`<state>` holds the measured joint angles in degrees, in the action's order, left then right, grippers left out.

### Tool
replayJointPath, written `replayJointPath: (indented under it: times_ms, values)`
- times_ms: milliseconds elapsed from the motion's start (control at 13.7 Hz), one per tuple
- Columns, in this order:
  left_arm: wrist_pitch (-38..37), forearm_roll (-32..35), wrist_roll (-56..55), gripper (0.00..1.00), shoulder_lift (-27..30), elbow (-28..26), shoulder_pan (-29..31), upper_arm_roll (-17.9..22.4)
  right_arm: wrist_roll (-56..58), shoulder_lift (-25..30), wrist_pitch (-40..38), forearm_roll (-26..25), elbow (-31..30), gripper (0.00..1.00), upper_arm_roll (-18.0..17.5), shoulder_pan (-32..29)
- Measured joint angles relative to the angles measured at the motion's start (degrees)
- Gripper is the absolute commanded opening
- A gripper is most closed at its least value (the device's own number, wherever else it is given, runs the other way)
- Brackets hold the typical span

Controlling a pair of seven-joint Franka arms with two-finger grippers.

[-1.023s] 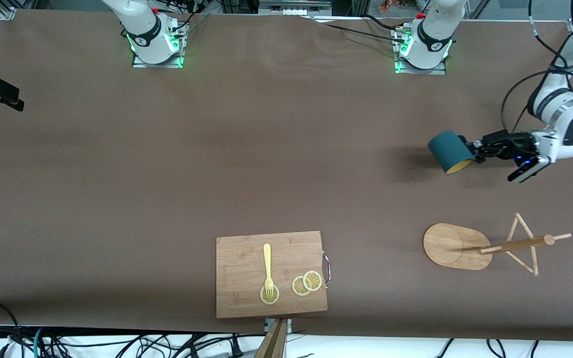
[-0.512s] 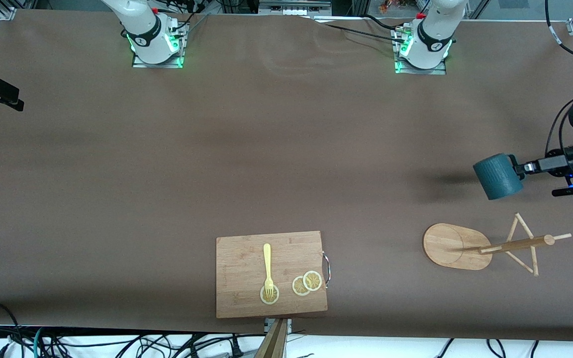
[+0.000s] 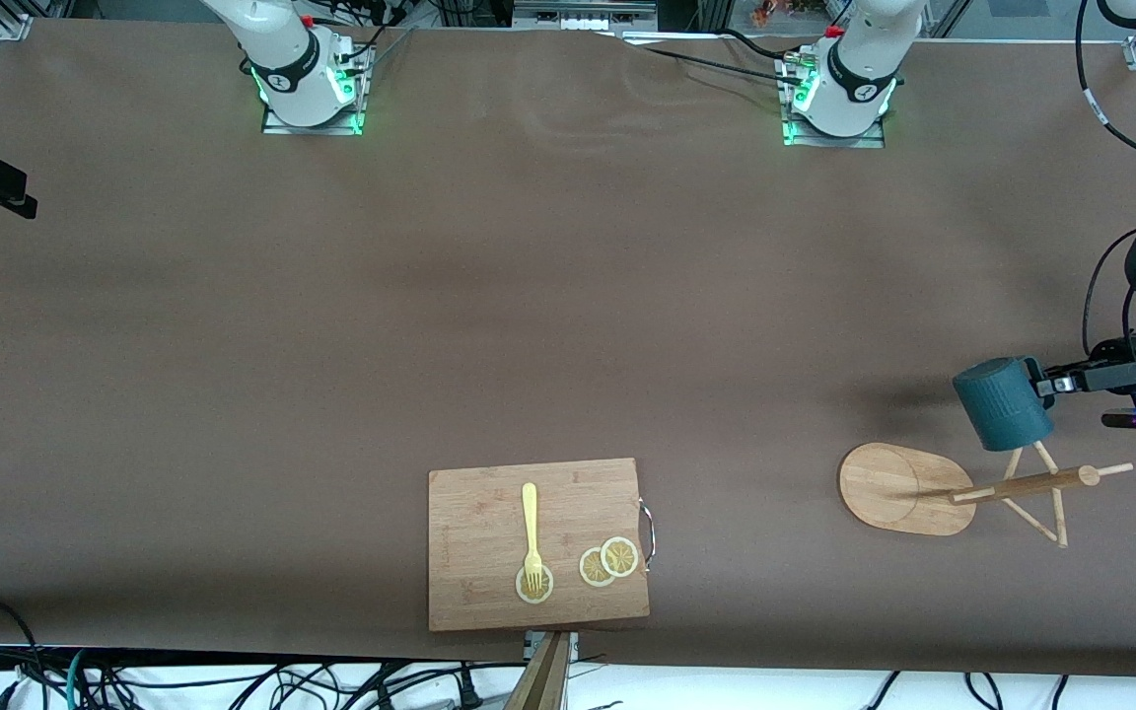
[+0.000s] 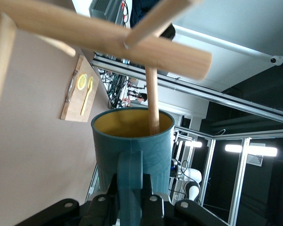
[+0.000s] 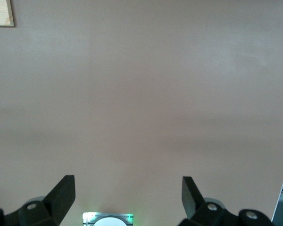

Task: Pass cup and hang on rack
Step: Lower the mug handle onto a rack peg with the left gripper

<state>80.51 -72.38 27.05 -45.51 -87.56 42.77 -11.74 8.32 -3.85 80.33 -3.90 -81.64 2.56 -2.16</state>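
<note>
The dark teal cup [image 3: 1004, 404] hangs in the air over the rack [image 3: 1020, 484], at the left arm's end of the table. My left gripper [image 3: 1041, 383] is shut on the cup's small handle [image 4: 130, 162]. In the left wrist view the cup [image 4: 132, 141] shows its mustard-yellow inside. A thin peg [image 4: 152, 101] of the rack reaches down into its mouth, below the thick post [image 4: 132, 44]. The rack's oval base [image 3: 898, 488] lies flat on the table. My right gripper [image 5: 126, 193] is open and holds nothing, high over bare table at the right arm's end.
A wooden cutting board [image 3: 474, 552] lies near the table's front edge, with a yellow fork [image 3: 531, 528] and lemon slices [image 3: 608, 562] on it. Its corner [image 5: 1, 13] shows in the right wrist view. The two arm bases [image 3: 307, 79] [image 3: 839, 94] stand along the back edge.
My left gripper has carried the cup toward the front camera and over the rack, turning it so a peg enters its mouth. The right arm has barely shifted.
</note>
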Motion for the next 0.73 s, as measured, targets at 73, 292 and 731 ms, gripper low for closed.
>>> replayJointPath:
  times_ms: [73,292,731]
  values:
    - [0.25,0.00,-0.09,0.00,-1.06,1.50,0.02,0.02,0.14,-0.08,0.00,0.00,0.00,1.00,0.11,-0.02]
    - [0.37,0.00,-1.56,0.00,-4.58,5.91,0.05,0.06,0.38,-0.12,0.01,0.01,0.00,1.00,0.11,-0.02]
    - [1.02,-0.04,-4.92,1.00,-6.28,8.02,0.04,-0.07,0.53,-0.14,0.05,0.01,0.00,1.00,0.04,-0.02]
